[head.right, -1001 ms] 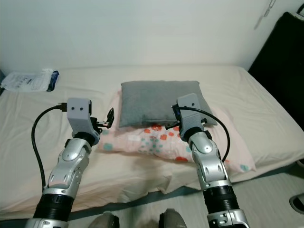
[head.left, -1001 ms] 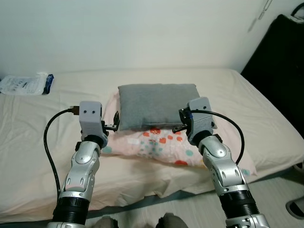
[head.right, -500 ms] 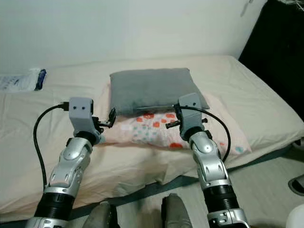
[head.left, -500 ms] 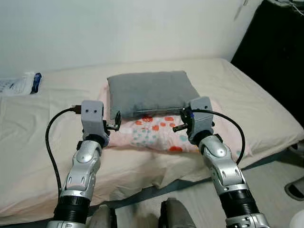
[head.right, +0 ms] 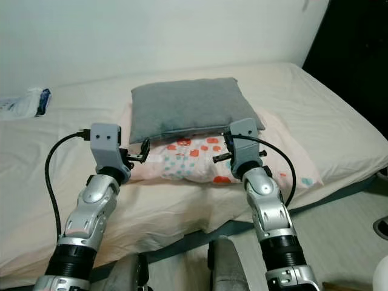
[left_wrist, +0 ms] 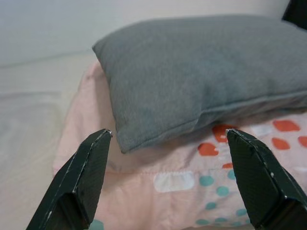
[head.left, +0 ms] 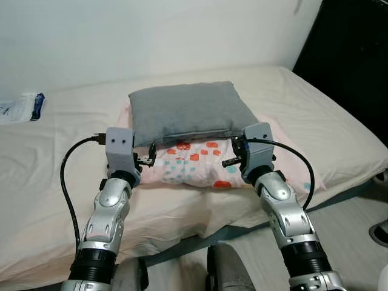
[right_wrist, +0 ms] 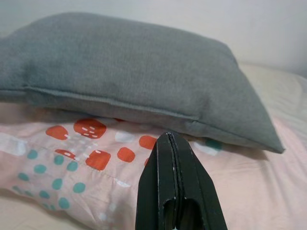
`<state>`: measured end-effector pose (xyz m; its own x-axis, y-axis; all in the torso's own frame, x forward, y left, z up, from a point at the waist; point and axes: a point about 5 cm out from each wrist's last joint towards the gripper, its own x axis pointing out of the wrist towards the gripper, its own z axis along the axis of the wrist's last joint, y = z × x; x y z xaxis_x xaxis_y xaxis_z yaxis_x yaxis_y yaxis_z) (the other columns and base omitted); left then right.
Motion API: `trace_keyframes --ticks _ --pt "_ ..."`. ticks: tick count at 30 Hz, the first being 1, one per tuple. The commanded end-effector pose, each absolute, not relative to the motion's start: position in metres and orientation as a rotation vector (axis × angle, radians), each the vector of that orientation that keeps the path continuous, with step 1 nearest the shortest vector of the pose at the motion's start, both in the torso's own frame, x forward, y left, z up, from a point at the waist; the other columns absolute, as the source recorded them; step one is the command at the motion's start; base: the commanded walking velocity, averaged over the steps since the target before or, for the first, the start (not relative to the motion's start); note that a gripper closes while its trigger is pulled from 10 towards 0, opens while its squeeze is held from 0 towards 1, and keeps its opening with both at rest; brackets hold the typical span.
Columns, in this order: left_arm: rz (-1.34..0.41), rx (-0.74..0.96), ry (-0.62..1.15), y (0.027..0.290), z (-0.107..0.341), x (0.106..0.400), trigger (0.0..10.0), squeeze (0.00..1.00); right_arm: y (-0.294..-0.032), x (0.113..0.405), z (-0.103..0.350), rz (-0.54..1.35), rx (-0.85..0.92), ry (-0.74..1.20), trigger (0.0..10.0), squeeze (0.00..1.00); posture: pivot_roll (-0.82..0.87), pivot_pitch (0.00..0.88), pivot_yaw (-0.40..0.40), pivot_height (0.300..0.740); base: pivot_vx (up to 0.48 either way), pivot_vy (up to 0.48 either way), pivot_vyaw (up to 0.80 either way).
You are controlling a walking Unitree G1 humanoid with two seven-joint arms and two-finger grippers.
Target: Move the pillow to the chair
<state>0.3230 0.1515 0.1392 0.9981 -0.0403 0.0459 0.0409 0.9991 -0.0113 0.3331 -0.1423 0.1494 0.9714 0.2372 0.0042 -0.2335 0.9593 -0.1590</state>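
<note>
On the bed (head.left: pixel 54 157), centre: grey pillow (head.left: pixel 185 111), lying flat atop a pink patterned pillow (head.left: pixel 200 171) with red and teal spots.

Change: whole view has shifted and the pillow sits nearer than a second ago; the robot has stepped closer, judged an approach for pickup. Pillow not yet touched.

Left tool (head.left: pixel 150 156): fingers wide apart, empty, aimed at the pillow's near-left corner.

Right tool (head.left: pixel 229 161): fingers pressed together, empty, just short of the near-right edge.

Also: plastic packet (head.left: pixel 21 108), far left of bed.
</note>
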Motion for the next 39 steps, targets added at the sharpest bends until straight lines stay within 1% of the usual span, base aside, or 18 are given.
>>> trace_keyframes --ticks 1,8,12,18,19,20,21,22,24,25,26,27,28,29,32,35,36,39 --pt "-0.029 0.012 -0.006 0.155 0.133 0.324 10.0 0.0 -0.143 0.335 0.148 0.233 -0.147 -0.02 10.0 0.0 -0.02 0.106 -0.038 0.606 0.0 0.0 0.0" --pt "-0.003 0.008 0.012 0.16 0.133 0.333 10.0 0.0 -0.141 0.344 0.146 0.237 -0.103 -0.001 10.0 0.0 -0.01 0.109 -0.04 0.606 0.0 0.0 0.0" --pt "0.01 -0.054 0.02 0.165 0.135 0.342 10.0 0.0 -0.139 0.351 0.152 0.253 -0.105 -0.016 10.0 0.0 -0.01 0.111 -0.037 0.591 0.0 0.0 0.0" --pt "0.05 -0.108 0.027 0.177 0.14 0.351 10.0 0.0 -0.138 0.359 0.159 0.249 -0.101 -0.032 10.0 0.0 -0.02 0.112 -0.033 0.591 0.0 0.0 0.0" --pt "0.026 -0.242 0.053 0.177 0.14 0.354 10.0 0.0 -0.137 0.36 0.16 0.259 -0.091 -0.031 10.0 0.0 -0.01 0.113 -0.038 0.591 0.0 0.0 0.0" --pt "0.026 -0.242 0.053 0.177 0.14 0.354 10.0 0.0 -0.137 0.36 0.16 0.259 -0.091 -0.031 10.0 0.0 -0.01 0.113 -0.038 0.591 0.0 0.0 0.0" --pt "-0.003 -0.381 0.075 0.177 0.14 0.357 10.0 0.0 -0.135 0.361 0.162 0.273 -0.066 -0.042 10.0 0.0 -0.01 0.116 -0.041 0.586 0.0 0.0 0.0" --pt "-0.003 -0.381 0.075 0.177 0.14 0.357 10.0 0.0 -0.135 0.361 0.162 0.273 -0.066 -0.042 10.0 0.0 -0.01 0.116 -0.041 0.586 0.0 0.0 0.0" --pt "-0.065 -0.65 0.098 0.175 0.143 0.364 10.0 0.0 -0.133 0.364 0.163 0.286 -0.063 -0.046 10.0 0.0 -0.01 0.117 -0.042 0.576 0.0 0.0 0.0" --pt "-0.065 -0.65 0.098 0.175 0.143 0.364 10.0 0.0 -0.133 0.364 0.163 0.286 -0.063 -0.046 10.0 0.0 -0.01 0.117 -0.042 0.576 0.0 0.0 0.0" --pt "-0.097 -0.755 0.102 0.174 0.146 0.368 10.0 0.0 -0.133 0.365 0.164 0.288 -0.063 -0.051 10.0 0.0 -0.01 0.121 -0.041 0.572 0.0 0.0 0.0" --pt "-0.097 -0.755 0.102 0.174 0.146 0.368 10.0 0.0 -0.133 0.365 0.164 0.288 -0.063 -0.051 10.0 0.0 -0.01 0.121 -0.041 0.572 0.0 0.0 0.0" --pt "-0.128 -0.845 0.106 0.172 0.149 0.372 10.0 0.0 -0.132 0.365 0.164 0.288 -0.065 -0.052 10.0 0.0 -0.01 0.122 -0.039 0.572 0.0 0.0 0.0" --pt "-0.128 -0.845 0.106 0.172 0.149 0.372 10.0 0.0 -0.132 0.365 0.164 0.288 -0.065 -0.052 10.0 0.0 -0.01 0.122 -0.039 0.572 0.0 0.0 0.0" --pt "-0.213 -1.012 0.107 0.164 0.159 0.381 10.0 0.0 -0.132 0.366 0.165 0.289 -0.063 -0.055 10.0 0.0 -0.02 0.131 -0.032 0.572 0.0 0.0 0.0" --pt "-0.253 -1.057 0.101 0.159 0.165 0.385 10.0 0.0 -0.132 0.366 0.165 0.29 -0.063 -0.056 10.0 0.0 -0.02 0.135 -0.029 0.572 0.0 0.0 0.0" --pt "-0.278 -1.075 0.087 0.156 0.171 0.388 10.0 0.1 -0.131 0.366 0.165 0.29 -0.062 -0.057 10.0 0.0 -0.02 0.139 -0.026 0.572 0.0 0.0 0.0" --pt "-0.278 -1.075 0.087 0.156 0.171 0.388 10.0 0.1 -0.131 0.366 0.165 0.29 -0.062 -0.057 10.0 0.0 -0.02 0.139 -0.026 0.572 0.0 0.0 0.0"
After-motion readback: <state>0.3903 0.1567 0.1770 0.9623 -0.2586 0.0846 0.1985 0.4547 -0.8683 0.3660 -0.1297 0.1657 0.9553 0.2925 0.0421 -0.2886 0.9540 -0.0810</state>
